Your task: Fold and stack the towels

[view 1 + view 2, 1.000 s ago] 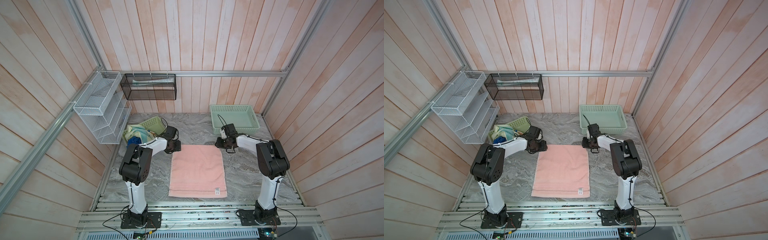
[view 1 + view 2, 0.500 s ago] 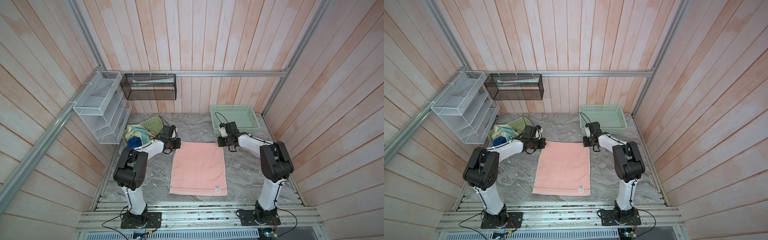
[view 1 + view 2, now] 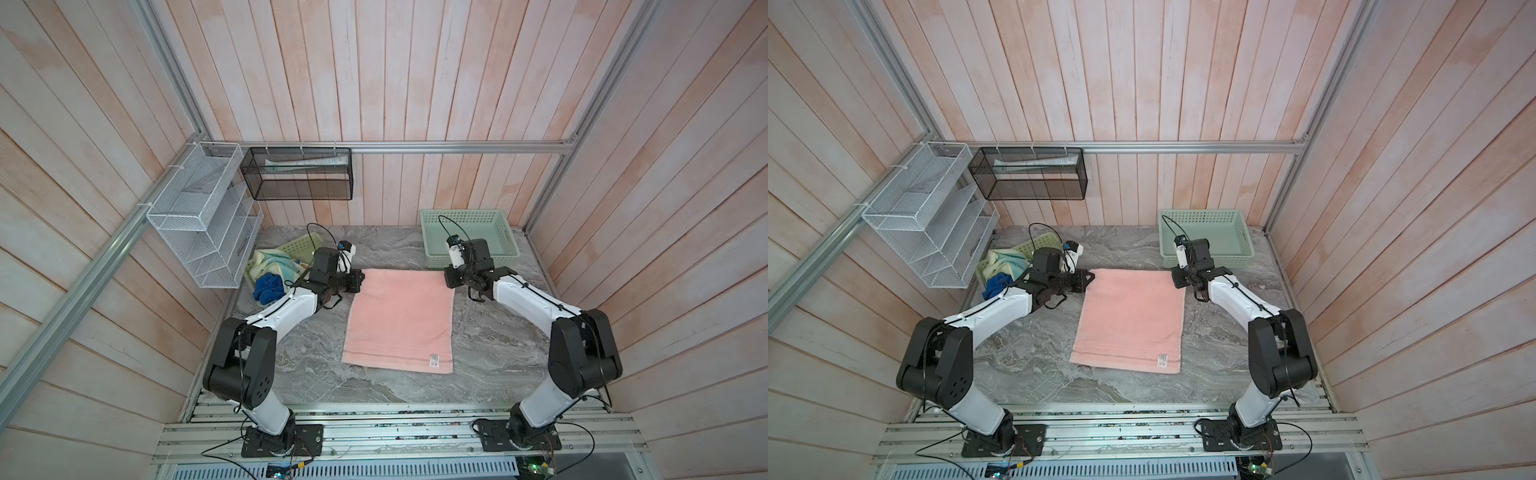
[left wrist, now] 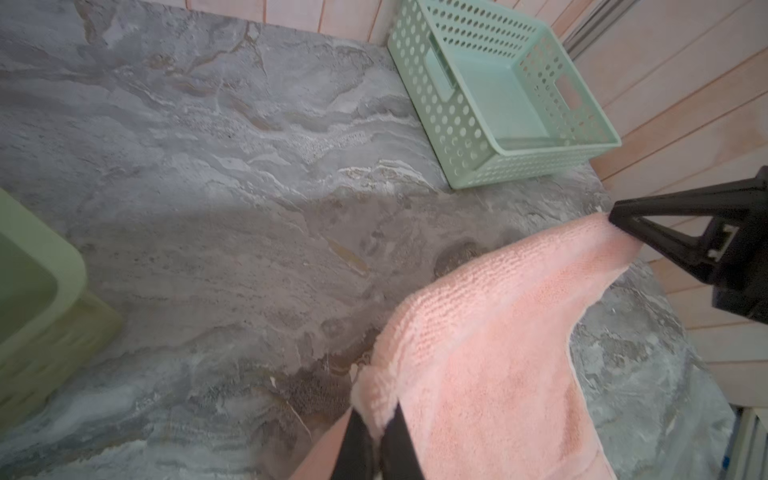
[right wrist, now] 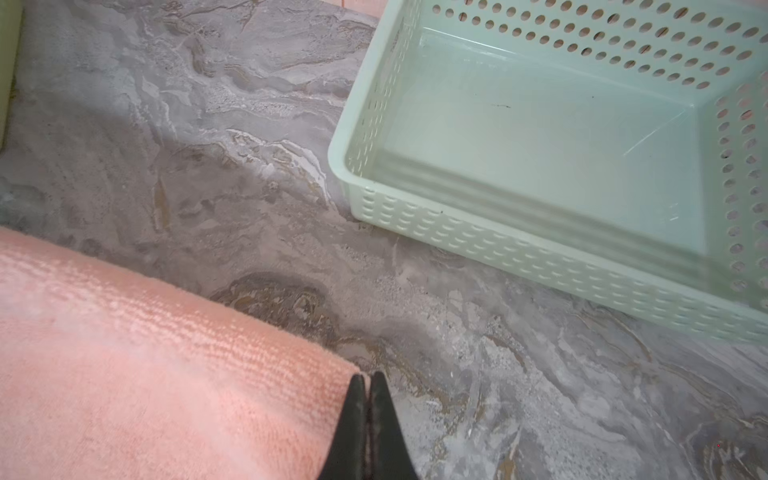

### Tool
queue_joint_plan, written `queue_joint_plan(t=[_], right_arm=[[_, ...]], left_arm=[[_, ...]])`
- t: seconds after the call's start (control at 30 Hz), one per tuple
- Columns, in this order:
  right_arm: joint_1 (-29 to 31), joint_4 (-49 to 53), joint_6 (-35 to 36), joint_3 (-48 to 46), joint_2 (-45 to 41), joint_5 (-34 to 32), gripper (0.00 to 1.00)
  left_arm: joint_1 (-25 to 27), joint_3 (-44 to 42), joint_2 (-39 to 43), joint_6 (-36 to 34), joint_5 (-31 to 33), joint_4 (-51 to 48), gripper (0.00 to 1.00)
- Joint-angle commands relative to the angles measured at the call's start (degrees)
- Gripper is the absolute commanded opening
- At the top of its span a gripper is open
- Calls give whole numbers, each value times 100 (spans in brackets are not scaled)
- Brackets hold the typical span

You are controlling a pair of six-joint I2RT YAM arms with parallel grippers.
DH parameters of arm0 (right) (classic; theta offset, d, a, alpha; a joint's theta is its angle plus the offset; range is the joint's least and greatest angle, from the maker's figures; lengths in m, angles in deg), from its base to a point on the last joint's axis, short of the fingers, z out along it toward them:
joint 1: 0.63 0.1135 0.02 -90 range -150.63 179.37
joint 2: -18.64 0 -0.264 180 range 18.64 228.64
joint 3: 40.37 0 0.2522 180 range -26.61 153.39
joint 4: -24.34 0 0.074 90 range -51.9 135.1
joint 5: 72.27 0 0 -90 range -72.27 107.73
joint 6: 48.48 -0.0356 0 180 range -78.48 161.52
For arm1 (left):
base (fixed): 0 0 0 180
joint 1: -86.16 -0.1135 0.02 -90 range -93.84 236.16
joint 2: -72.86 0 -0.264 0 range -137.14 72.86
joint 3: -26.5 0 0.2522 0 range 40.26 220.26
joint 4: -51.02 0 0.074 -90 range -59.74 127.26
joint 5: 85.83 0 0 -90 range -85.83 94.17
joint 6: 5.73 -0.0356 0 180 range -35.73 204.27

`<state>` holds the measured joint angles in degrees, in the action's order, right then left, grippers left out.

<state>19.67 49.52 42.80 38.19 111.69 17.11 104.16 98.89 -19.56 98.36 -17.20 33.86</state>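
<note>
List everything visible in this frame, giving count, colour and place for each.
pink towel: one, salmon-pink, spread flat mid-table, tag at its near edge
yellow-and-teal towel: one, pale yellow with teal, crumpled in the far-left basket
blue towel: one, royal blue, bunched against the yellow one
yellow-green basket: one, far left of the table
mint-green basket: one, far right, nothing inside
white wire rack: one, on the left wall
black mesh shelf: one, on the back rail
table: one, grey marble
left gripper: one, black, jaws shut on the pink towel's far left corner
right gripper: one, black, jaws shut on its far right corner
</note>
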Motion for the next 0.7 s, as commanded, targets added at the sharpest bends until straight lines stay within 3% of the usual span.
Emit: queue_joint_plan(t=[0.0,0.23,0.53,0.6,0.67], right_arm=[[227,65,-252,-396,-366,-164,0],[925,360,-947,-1308,-1141,-294,0],[1399,596,-2335,-2471,-1826,299,0],[1466,711,-2524,-2556,-1981,439,0],[1486,862,-2706,-2597,-2145,692,12]], left_arm=[[-33,-336,363,-158,-335,263,0],[-52,-1380,1154,27,-411,548,0],[-53,-3162,1886,1125,-503,1626,0],[-51,-3410,2163,1222,-378,1617,5],[-51,-3576,2495,1276,-271,1469,18]])
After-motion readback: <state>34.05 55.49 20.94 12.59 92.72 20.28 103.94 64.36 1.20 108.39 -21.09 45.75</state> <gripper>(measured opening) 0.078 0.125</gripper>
